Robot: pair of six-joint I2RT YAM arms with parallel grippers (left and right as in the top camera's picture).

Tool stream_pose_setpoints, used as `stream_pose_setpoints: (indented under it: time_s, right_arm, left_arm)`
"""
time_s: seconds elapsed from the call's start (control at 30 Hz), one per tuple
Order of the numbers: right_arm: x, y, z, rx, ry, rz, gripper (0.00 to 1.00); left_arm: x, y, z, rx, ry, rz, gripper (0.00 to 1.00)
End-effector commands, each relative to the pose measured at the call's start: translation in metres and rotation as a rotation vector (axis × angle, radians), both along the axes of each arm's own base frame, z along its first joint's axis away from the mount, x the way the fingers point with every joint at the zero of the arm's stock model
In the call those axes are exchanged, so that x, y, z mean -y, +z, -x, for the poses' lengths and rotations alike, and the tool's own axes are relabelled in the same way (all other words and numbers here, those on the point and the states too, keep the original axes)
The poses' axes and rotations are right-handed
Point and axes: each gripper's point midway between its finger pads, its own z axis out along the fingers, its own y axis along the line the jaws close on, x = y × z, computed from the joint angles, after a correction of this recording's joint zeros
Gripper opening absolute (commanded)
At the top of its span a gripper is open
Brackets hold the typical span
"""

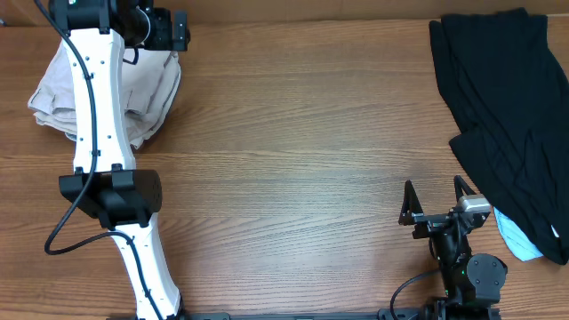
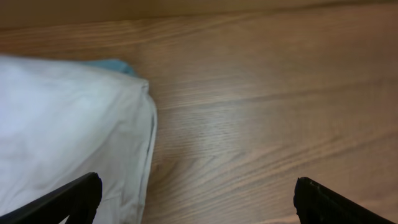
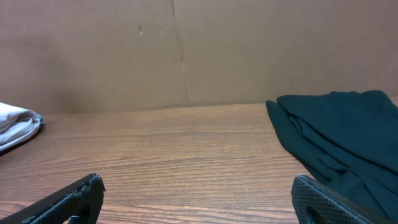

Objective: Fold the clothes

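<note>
Beside left tool [image 2: 196, 186], cream shorts [image 2: 62, 124]

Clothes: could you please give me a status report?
Both jaws open, empty. Cream shorts bunched beside left jaws. Black garment heaped right. Left arm overhangs shorts.

Overall light: bright and even from above, with a warm cast on the wooden table [image 1: 311, 133].
Shadows: soft and short; a faint one lies under the edge of the cream shorts [image 1: 151, 98].
Glare: a pale sheen crosses the wood at mid-frame in the overhead and left wrist views.
Dark areas: the black garment [image 1: 516, 116] swallows the light, so its folds hardly read from overhead.
Left wrist view: soft and blurred throughout; the cream cloth is washed nearly white; the left fingers [image 2: 74, 199] are flat dark shapes in the lower corners.
Right wrist view: dimmer and sharper in the distance; the right fingers [image 3: 68, 199] are out of focus; the garment looks dark teal here.
</note>
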Motion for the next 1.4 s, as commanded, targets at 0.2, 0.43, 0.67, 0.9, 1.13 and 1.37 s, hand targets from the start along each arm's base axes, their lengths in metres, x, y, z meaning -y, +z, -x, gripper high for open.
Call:
stream_pose_setpoints:
  time_s: [0.2,0.43,0.67,0.9,1.13,1.37]
  right_arm:
    - [0.001,-0.001,0.0,0.008,-0.003,-0.007,1.0]
    - [0.001,-0.001,0.0,0.008,-0.003,-0.006,1.0]
    - [0.001,-0.001,0.0,0.008,-0.003,-0.006,1.0]
    - [0.001,-0.001,0.0,0.008,-0.003,-0.007,1.0]
    - [0.001,-0.001,0.0,0.008,-0.003,-0.006,1.0]
    - [0.001,-0.001,0.0,0.008,-0.003,-0.007,1.0]
  left_arm:
    - [0.014,-0.105,-0.005,-0.185,-0.173,-0.03,1.0]
    - [-0.007,-0.185,-0.011,-0.33,-0.074,-0.101,1.0]
    - [-0.006,-0.231,-0.011,-0.389,-0.079,-0.093,1.0]
    - [-0.029,-0.244,-0.018,-0.371,-0.087,-0.14,1.0]
    - [-0.06,-0.245,-0.024,-0.337,-0.031,-0.106,1.0]
    - [-0.073,-0.243,-0.035,-0.291,-0.016,-0.121,1.0]
